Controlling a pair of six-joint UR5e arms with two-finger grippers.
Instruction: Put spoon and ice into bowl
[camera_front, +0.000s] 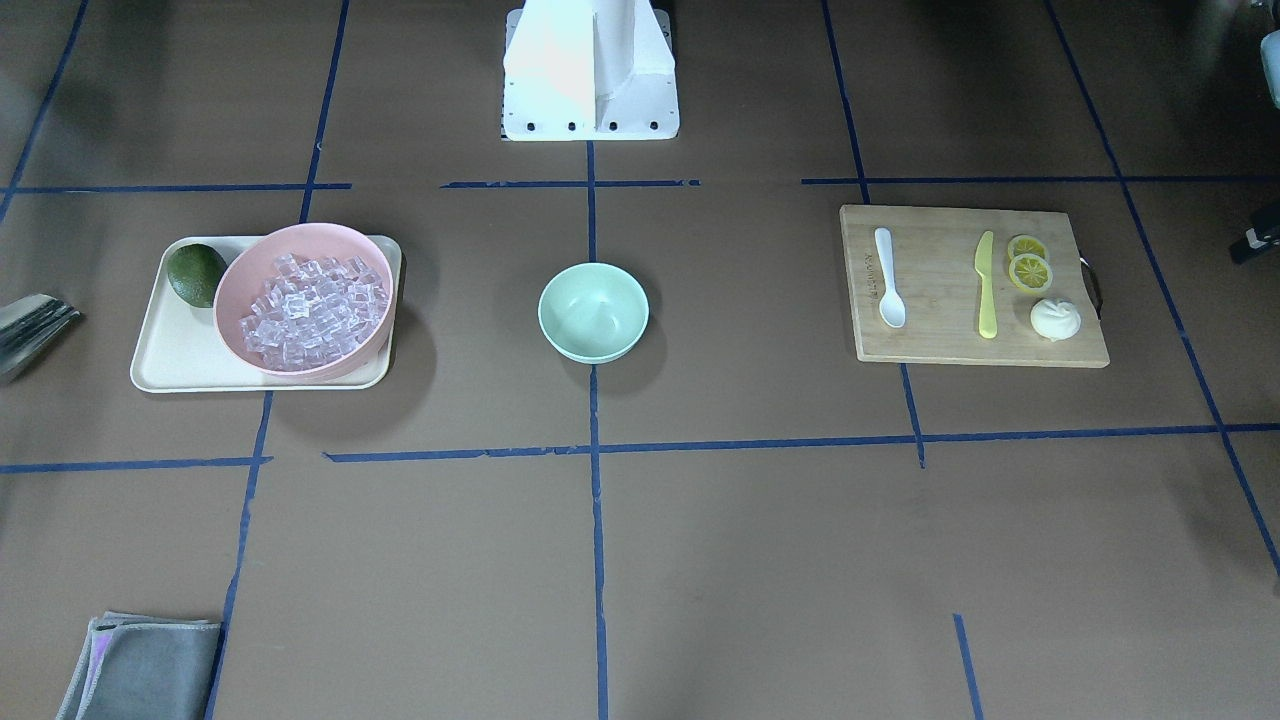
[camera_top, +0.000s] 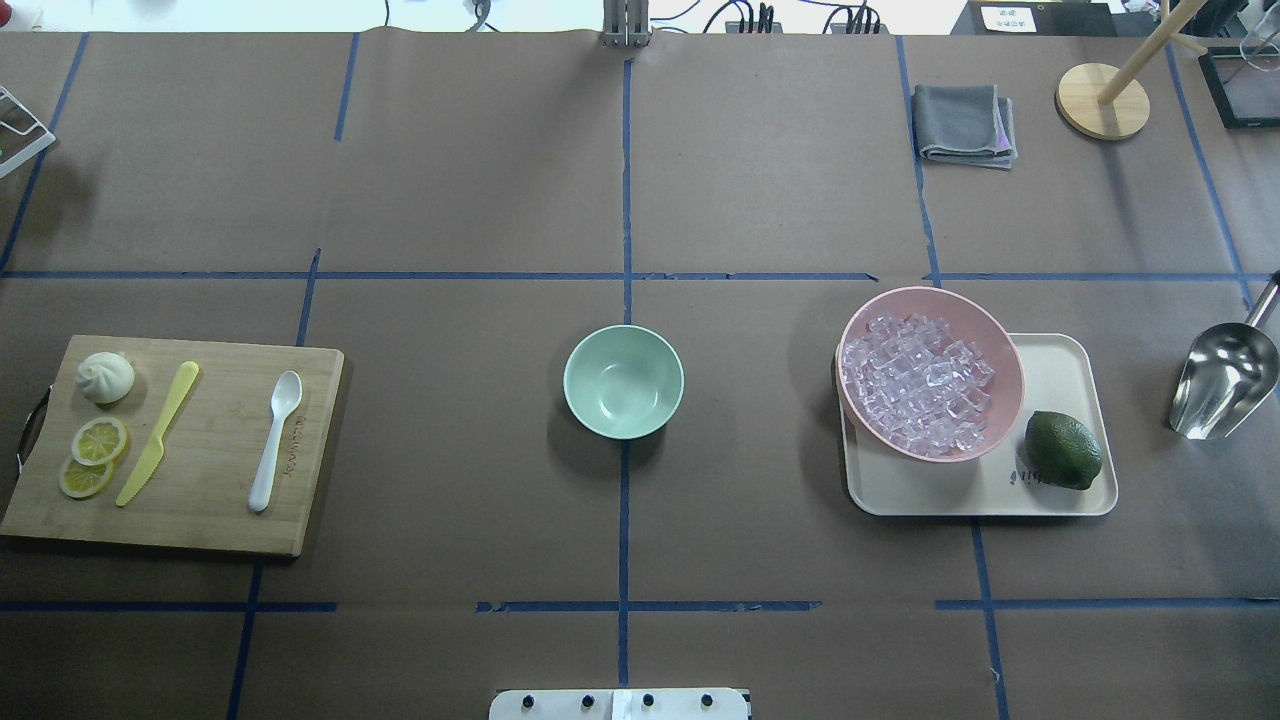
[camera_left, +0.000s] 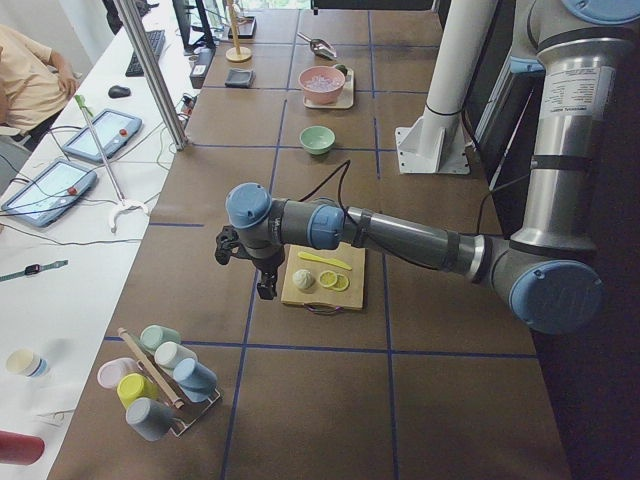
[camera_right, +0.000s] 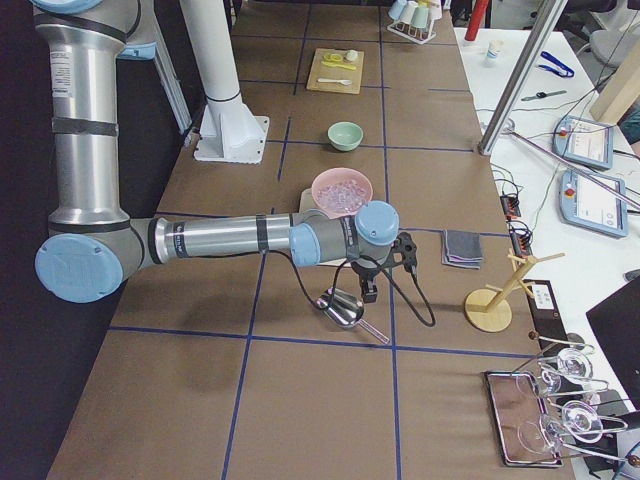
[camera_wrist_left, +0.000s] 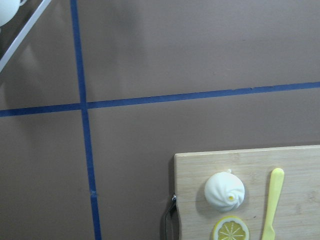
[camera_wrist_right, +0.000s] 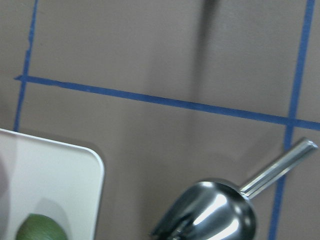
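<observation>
The white spoon (camera_top: 275, 440) lies on a wooden cutting board (camera_top: 220, 500) on the left of the overhead view. The mint-green bowl (camera_top: 623, 381) stands empty at the table's centre. The ice (camera_top: 918, 385) fills a pink bowl (camera_top: 935, 293) on a cream tray (camera_top: 1060, 350) on the right. My left gripper (camera_left: 265, 285) hangs beyond the board's outer end, near a white bun (camera_wrist_left: 224, 190). My right gripper (camera_right: 368, 292) hangs above a metal scoop (camera_right: 340, 308), past the tray. I cannot tell whether either gripper is open or shut.
The board also carries a yellow-green knife (camera_top: 158, 433) and lemon slices (camera_top: 99, 441). A green fruit (camera_top: 1063, 450) sits on the tray. A folded grey cloth (camera_top: 962, 123) and a wooden stand (camera_top: 1102, 100) are at the far right. A cup rack (camera_left: 160, 380) stands at the left end.
</observation>
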